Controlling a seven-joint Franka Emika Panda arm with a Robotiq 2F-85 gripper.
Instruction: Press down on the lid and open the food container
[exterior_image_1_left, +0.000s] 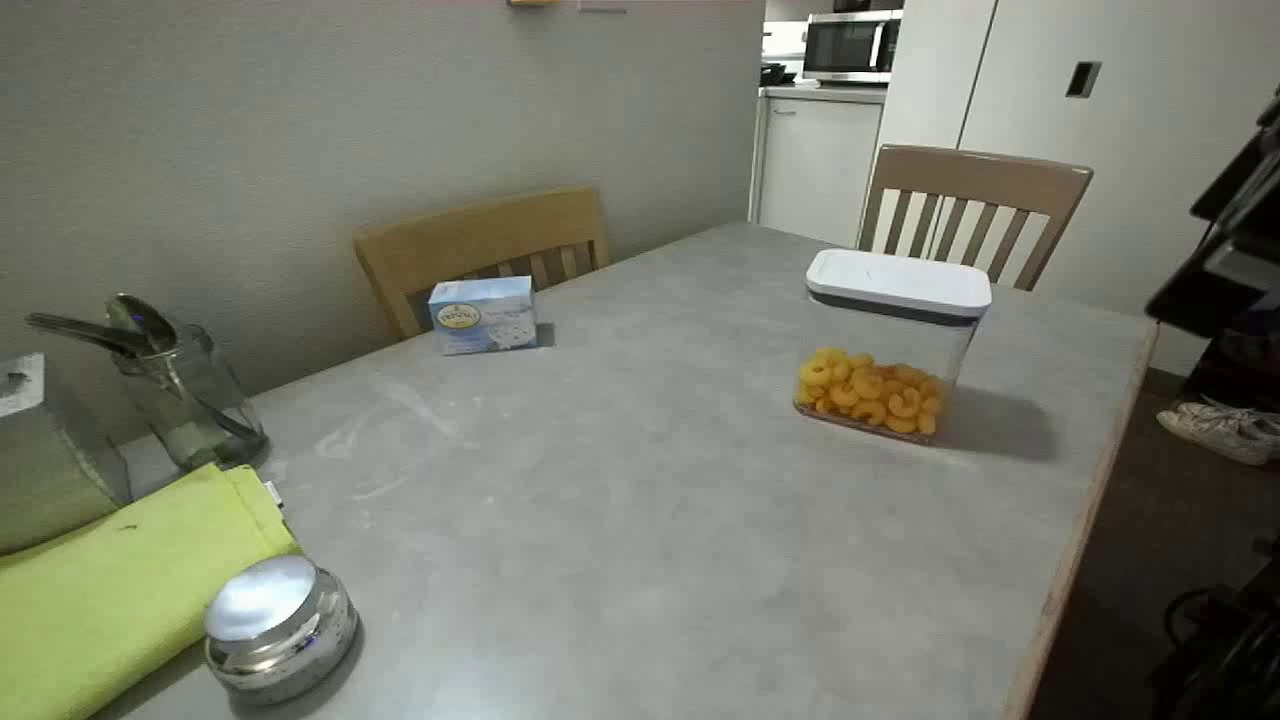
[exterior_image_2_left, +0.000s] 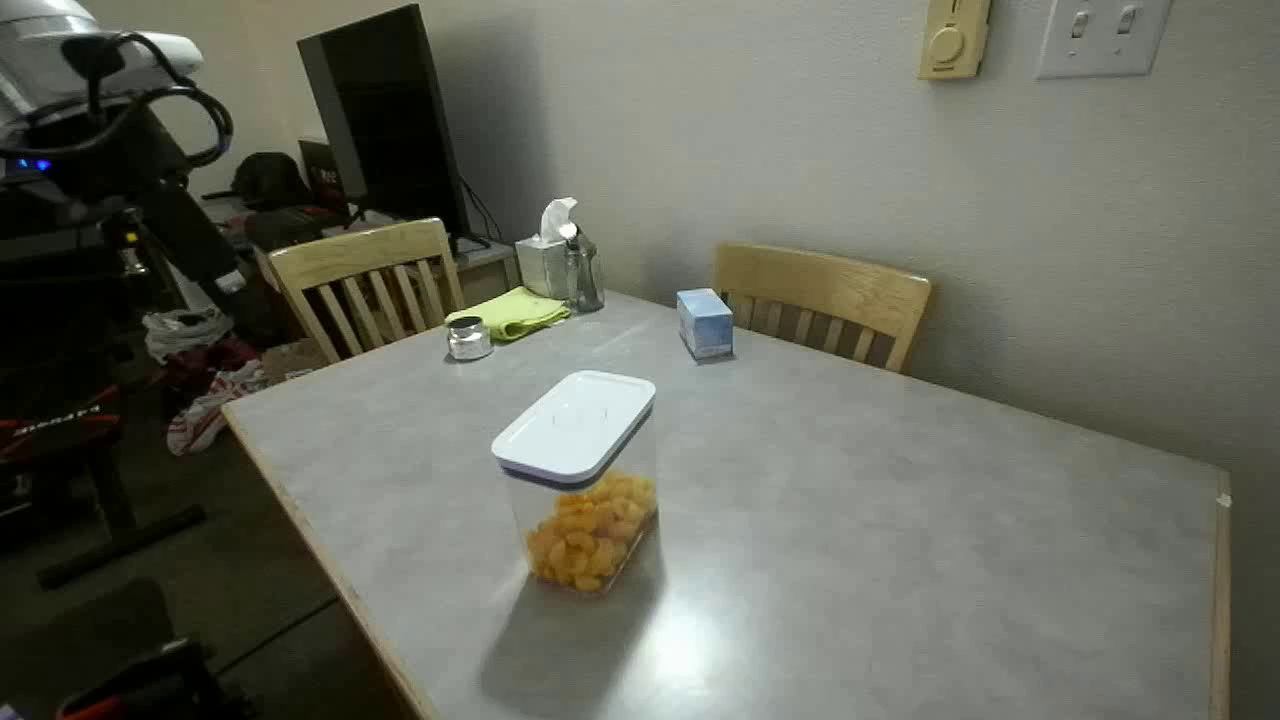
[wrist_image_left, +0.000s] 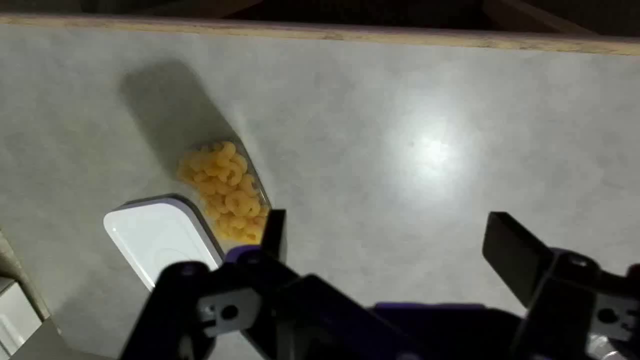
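Observation:
The food container (exterior_image_1_left: 872, 392) stands upright on the grey table, clear, with orange-yellow snack rings in its lower part. It also shows in an exterior view (exterior_image_2_left: 590, 530) and in the wrist view (wrist_image_left: 225, 192). The white lid (exterior_image_1_left: 898, 280) sits flat on top, also in an exterior view (exterior_image_2_left: 575, 425); its button looks flush. In the wrist view the lid (wrist_image_left: 162, 235) is partly hidden behind the left finger. My gripper (wrist_image_left: 387, 232) is open and empty, fingers wide apart, above the table and beside the container. Its dark parts show at the edge of an exterior view (exterior_image_1_left: 1215, 260).
A blue-white tea box (exterior_image_1_left: 485, 316) stands by the wall-side chair (exterior_image_2_left: 820, 300). A round metal tin (exterior_image_1_left: 280, 630), yellow-green cloth (exterior_image_1_left: 140, 590), jar with cutlery (exterior_image_1_left: 190, 400) and tissue box (exterior_image_2_left: 542, 265) are grouped together. The container stands near the table edge (wrist_image_left: 320, 33).

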